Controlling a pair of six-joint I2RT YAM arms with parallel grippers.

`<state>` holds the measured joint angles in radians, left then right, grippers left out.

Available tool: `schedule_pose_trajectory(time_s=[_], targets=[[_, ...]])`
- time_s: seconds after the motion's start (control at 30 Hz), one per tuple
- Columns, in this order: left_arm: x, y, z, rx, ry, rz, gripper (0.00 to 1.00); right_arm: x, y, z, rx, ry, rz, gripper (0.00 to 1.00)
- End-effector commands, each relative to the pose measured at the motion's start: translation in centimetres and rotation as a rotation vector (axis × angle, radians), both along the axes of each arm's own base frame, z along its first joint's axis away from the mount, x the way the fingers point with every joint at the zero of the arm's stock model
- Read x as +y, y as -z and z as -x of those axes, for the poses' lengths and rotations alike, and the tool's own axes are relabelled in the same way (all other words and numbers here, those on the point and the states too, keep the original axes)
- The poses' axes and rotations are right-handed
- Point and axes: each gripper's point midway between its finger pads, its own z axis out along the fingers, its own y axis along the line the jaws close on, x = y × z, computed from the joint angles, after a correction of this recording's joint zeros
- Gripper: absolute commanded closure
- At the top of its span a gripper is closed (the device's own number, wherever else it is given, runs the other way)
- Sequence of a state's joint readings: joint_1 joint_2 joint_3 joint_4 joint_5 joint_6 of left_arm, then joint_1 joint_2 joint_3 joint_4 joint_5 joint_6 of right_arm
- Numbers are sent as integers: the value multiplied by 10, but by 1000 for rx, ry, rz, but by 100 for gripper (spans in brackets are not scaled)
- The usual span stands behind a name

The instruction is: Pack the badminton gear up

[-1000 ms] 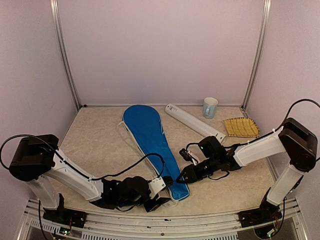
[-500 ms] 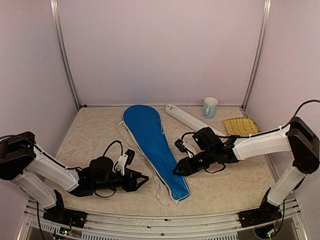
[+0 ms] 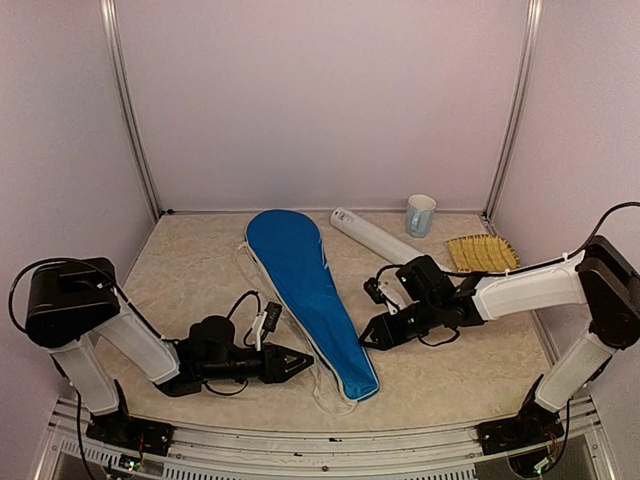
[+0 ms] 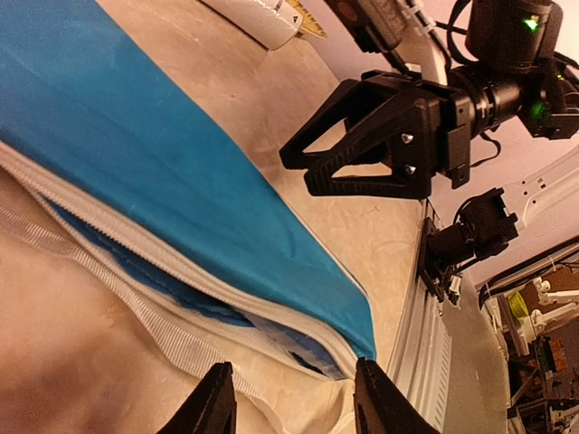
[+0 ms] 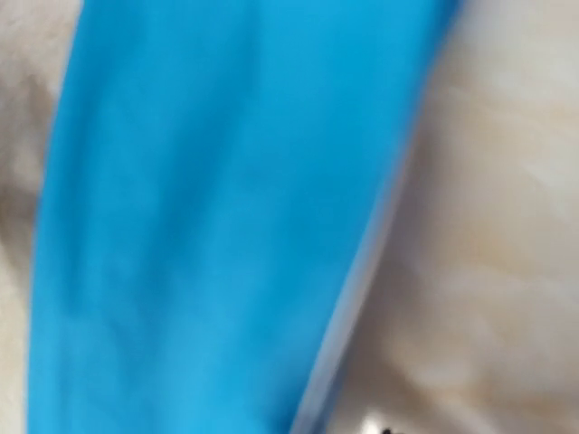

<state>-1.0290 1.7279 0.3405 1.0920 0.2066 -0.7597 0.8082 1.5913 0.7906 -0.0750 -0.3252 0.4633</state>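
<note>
The left gripper point(image 3: 300, 360) and right gripper point(image 3: 367, 338) flanked the cover point(image 3: 295, 270) near the front edge of the tabletop point(image 3: 190, 270), both part-open, gripping nothing.

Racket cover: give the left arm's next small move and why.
Probably ease the left end effector forward onto the unzipped edge of the blue racket cover and close on it: its jaws stand open short of that edge, holding nothing.
</note>
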Motion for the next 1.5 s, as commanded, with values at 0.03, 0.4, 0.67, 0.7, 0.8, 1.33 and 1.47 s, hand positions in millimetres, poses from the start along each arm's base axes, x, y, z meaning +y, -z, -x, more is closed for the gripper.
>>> schedule_pose_trajectory(time_s=[0.03, 0.4, 0.67, 0.7, 0.8, 1.33, 1.47], targets=[[-23, -12, -4, 0, 52, 76, 57, -1, 9, 13, 100, -7, -96, 57], [-47, 8, -14, 66, 99, 78, 57, 17, 26, 36, 228, -78, -211, 62], [-75, 3, -14, 46, 156, 112, 54, 26, 26, 38, 233, -98, -207, 61], [-79, 3, -15, 48, 161, 115, 54, 26, 25, 37, 230, -100, -206, 61], [-79, 1, -18, 49, 154, 129, 50, 26, 24, 35, 222, -96, -191, 59], [-41, 34, -21, 121, 29, -67, 52, 29, 28, 31, 222, -89, -181, 60], [-50, 33, -26, 119, 38, -42, 52, 31, 27, 31, 228, -92, -187, 60]])
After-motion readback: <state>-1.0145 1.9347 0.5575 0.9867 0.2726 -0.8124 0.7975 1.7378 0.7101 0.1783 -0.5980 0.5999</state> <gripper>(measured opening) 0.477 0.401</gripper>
